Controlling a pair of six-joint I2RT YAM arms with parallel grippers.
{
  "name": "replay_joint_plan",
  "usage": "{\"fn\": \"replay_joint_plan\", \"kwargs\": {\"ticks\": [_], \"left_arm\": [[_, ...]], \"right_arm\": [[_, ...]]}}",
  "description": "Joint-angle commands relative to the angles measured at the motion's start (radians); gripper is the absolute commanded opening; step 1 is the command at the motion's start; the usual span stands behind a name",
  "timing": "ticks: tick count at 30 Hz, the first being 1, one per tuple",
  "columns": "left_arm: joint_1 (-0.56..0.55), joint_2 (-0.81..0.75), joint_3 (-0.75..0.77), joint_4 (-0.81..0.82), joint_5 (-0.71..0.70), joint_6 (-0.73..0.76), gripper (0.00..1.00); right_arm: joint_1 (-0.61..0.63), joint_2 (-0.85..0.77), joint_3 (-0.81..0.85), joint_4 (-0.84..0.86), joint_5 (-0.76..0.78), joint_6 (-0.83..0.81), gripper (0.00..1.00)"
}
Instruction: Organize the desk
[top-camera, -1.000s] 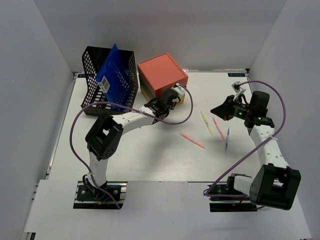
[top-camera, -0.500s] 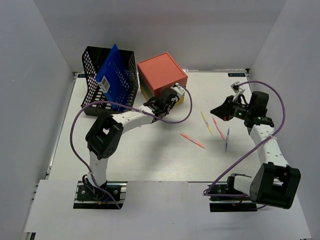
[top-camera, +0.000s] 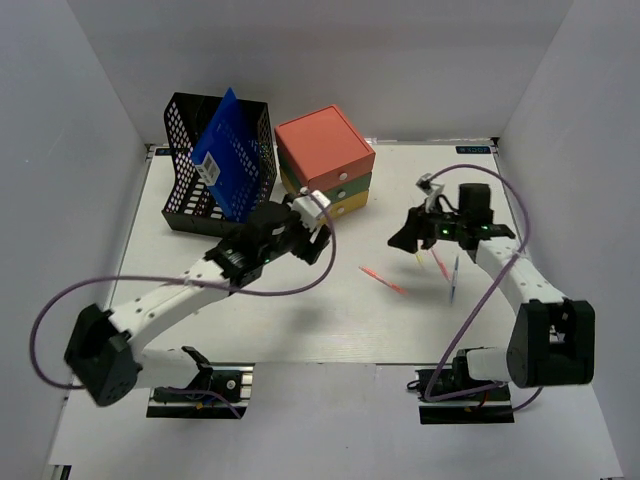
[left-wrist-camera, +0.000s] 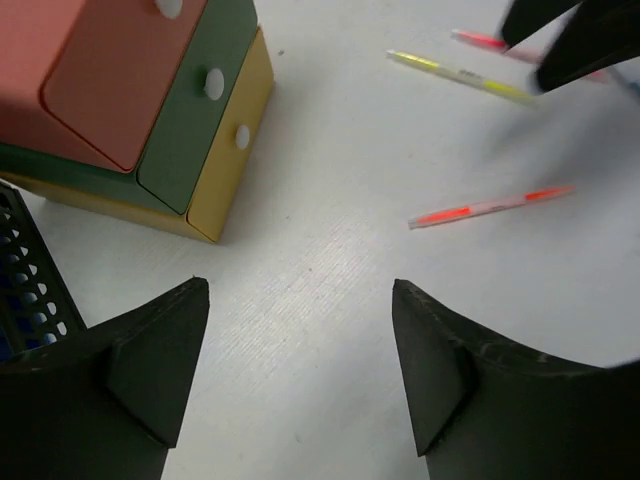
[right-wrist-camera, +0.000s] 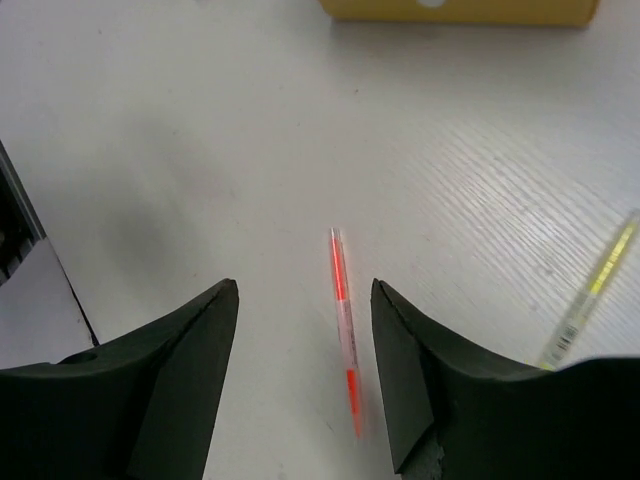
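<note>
Desk (top-camera: 330, 320): a big white top with a thin rail round it; it carries all the things, and the two arms stand at its near edge
Left claw (left-wrist-camera: 300, 290): wide open with nothing between its fingers; it hangs over the middle of the desk, on the near side of the drawer box
Right claw (right-wrist-camera: 305, 290): open and holding nothing; it hangs over the right half of the desk, above the pens
Drawer box (top-camera: 325, 160): sits by the far edge, about the middle; it has a coral drawer on top, then a green one, then a yellow one, each with a white knob, and all look pushed in
Basket (top-camera: 215, 165): black mesh, in the far left corner, just beside the drawer box
Blue folder (top-camera: 232, 150): stands tilted in the basket
Orange pen (top-camera: 385, 281): lies flat on the desk, a bit right of the middle; in the right wrist view it shows below the gap in the right claw
Yellow pen (left-wrist-camera: 462, 75): lies flat near the orange pen, on its far side, not touching it
Red pen (top-camera: 438, 262): lies on the right half, partly hidden under the right claw
Blue pen (top-camera: 454, 278): lies just beside the red pen, nearer the right edge
</note>
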Motion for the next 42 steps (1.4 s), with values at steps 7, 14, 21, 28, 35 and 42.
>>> {"fn": "replay_joint_plan", "kwargs": {"ticks": [7,14,21,28,35,42], "left_arm": [[0.034,-0.151,-0.006,-0.114,0.141,-0.121,0.85],[0.052,-0.242,-0.099,-0.069,0.031,-0.084,0.89],[0.052,-0.29,-0.107,-0.082,0.023,-0.074,0.89],[0.052,-0.3,-0.112,-0.079,-0.011,-0.072,0.89],[0.052,-0.287,-0.113,-0.079,-0.019,-0.067,0.89],[0.052,-0.293,-0.124,-0.068,-0.016,-0.057,0.89]], "right_arm": [[0.229,0.287,0.194,0.147,0.262,0.165,0.54],[0.283,0.435,0.196,0.446,0.243,0.443,0.59],[0.306,0.556,0.197,0.699,0.327,0.706,0.62],[0.323,0.662,0.193,0.819,0.315,0.878,0.59],[0.317,0.696,0.171,0.905,0.337,0.901,0.59],[0.325,0.763,0.202,0.965,0.332,0.973,0.56]]}}
